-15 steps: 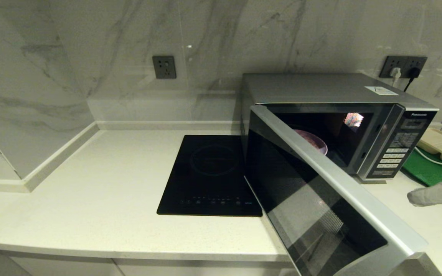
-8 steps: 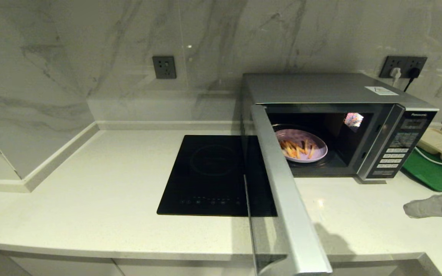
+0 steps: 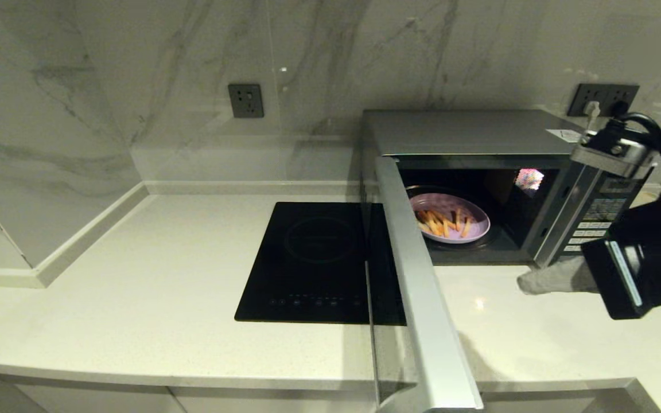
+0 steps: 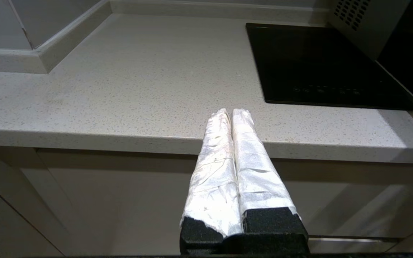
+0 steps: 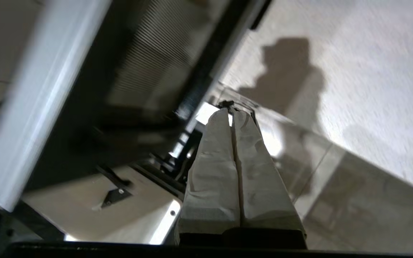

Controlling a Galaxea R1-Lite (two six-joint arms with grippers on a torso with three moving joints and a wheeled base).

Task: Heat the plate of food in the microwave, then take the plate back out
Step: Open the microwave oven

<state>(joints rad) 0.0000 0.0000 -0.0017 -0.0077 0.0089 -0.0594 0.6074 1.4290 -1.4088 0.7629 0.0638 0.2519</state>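
The silver microwave [image 3: 479, 132] stands at the back right of the counter with its door [image 3: 416, 287] swung fully open towards me. Inside sits the lavender plate of food [image 3: 450, 218], orange fries on it. My right gripper [image 3: 523, 284] hovers well above the counter just in front of the microwave's keypad side, shut with nothing held; in the right wrist view the right gripper [image 5: 231, 113] points at the counter's front edge. My left gripper [image 4: 231, 111] is shut and empty, parked higher than the counter's front edge, out of the head view.
A black induction cooktop [image 3: 313, 258] is set into the counter left of the microwave, partly behind the open door. Wall sockets [image 3: 245, 100] sit on the marble backsplash. A beige tray [image 3: 646, 198] shows behind my right arm.
The door swung from half open to fully open, uncovering the plate. My right arm moved left into view, its fingertips now nearer the microwave's front.
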